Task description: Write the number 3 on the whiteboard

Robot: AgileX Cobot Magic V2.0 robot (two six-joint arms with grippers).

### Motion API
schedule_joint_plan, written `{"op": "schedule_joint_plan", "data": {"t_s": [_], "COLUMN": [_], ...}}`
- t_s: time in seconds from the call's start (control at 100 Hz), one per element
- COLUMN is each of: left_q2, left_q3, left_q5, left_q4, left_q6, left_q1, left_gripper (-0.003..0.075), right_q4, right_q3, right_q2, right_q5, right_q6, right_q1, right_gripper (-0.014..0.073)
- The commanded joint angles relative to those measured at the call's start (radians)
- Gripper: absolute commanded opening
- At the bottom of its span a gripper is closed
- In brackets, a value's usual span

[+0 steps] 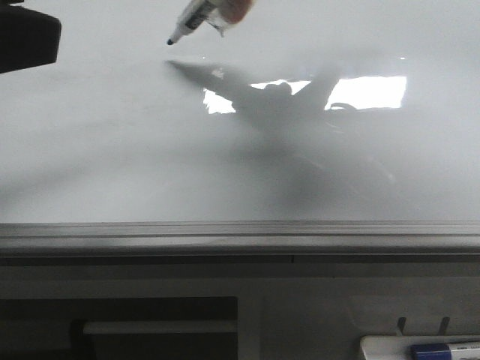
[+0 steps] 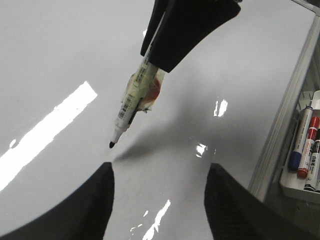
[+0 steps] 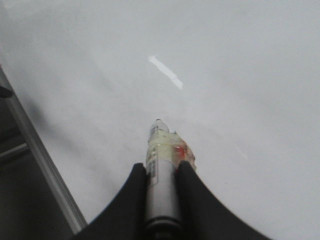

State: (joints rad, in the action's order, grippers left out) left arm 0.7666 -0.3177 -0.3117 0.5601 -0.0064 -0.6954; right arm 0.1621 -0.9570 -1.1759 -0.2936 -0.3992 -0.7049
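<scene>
The right end effector (image 3: 162, 187) pinches a marker (image 2: 131, 102), its label print unreadable, tip just above the whiteboard (image 1: 112, 150). The left end effector (image 2: 160, 200) is spread.

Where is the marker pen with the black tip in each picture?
Front view: the white marker with a black tip sits at the top, tip pointing down-left.
Left wrist view: near the middle, hanging from the right gripper.
Right wrist view: low in the middle, between the black fingers.
Shared landmark: the glossy pale whiteboard.
</scene>
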Motion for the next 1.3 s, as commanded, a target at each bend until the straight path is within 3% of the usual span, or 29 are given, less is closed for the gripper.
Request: {"op": "schedule_joint_plan", "data": {"t_s": [0.0,0.18,0.4,0.6,1.0,1.29], "left_q2": [-0.006,-0.006,-0.006,-0.006,-0.006,-0.006], "left_q3": [-0.032,-0.032,-0.032,-0.032,-0.032,-0.032], "left_q5": [-0.07,-0.075,-0.075,-0.075,-0.075,-0.075], "left_q4": [-0.027,-0.027,-0.027,-0.027,-0.027,-0.027], "left_q6": [-0.004,-0.004,-0.004,-0.004,-0.004,-0.004], "left_q1": [0.011,0.02,0.02,0.02,0.02,0.02], "left_gripper": [0.0375,0.0375,0.0375,0.0375,0.0375,0.0375], "right_q4": [-0.007,-0.007,-0.032,-0.029,-0.016,-0.11], "right_q3": [-0.038,-0.038,-0.038,-0.035,-0.033,-0.033], "right_q2": [0.012,0.01,0.028,0.049,-0.044,0.033], "right_q5": [0.034,0.012,-0.12,-0.239,-0.127,-0.299], "right_q6": [0.0,0.0,0.0,0.0,0.002,0.075], "right_q1": [0.034,0.08,0.132,0.123,0.019,0.054], "right_gripper": [-0.0059,-0.0059,-0.0039,-0.0039,-0.004,-0.0039]}}
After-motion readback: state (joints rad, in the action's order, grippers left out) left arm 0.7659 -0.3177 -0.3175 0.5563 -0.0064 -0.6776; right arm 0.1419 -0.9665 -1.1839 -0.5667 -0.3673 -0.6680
